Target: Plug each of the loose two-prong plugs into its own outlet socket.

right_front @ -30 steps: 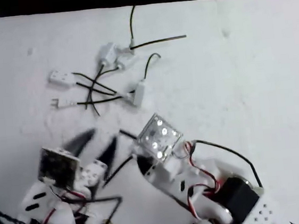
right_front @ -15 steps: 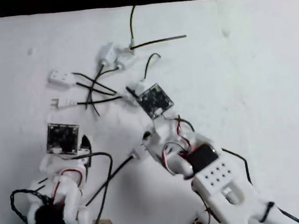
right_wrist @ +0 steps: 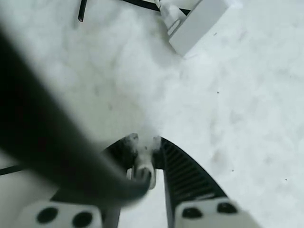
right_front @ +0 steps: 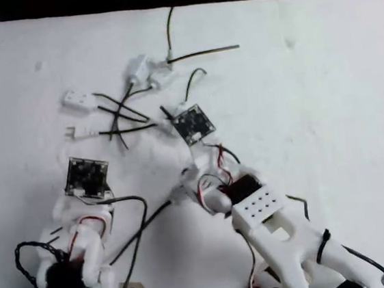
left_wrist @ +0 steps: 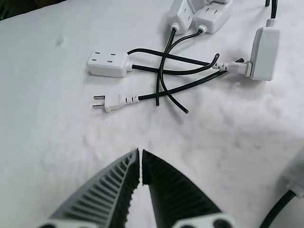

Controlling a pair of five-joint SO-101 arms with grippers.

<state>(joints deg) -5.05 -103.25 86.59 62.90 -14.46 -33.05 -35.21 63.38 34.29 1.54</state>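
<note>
Right gripper (right_wrist: pixel 144 142) is clamped tight on a white plug (right_wrist: pixel 143 170) — hanging near a white socket block (right_wrist: pixel 199 21). Left gripper (left_wrist: pixel 140 154) has its jaws pressed together on nothing — the loose two-prong plug (left_wrist: pixel 111 101) lies on the table (left_wrist: pixel 52 137) just beyond, beside an outlet socket (left_wrist: pixel 108 64).

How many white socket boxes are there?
5 sockets: one at the tangle's left, two together at the far side, one ahead of the right gripper, one by its fingertips. More may be hidden.
</note>
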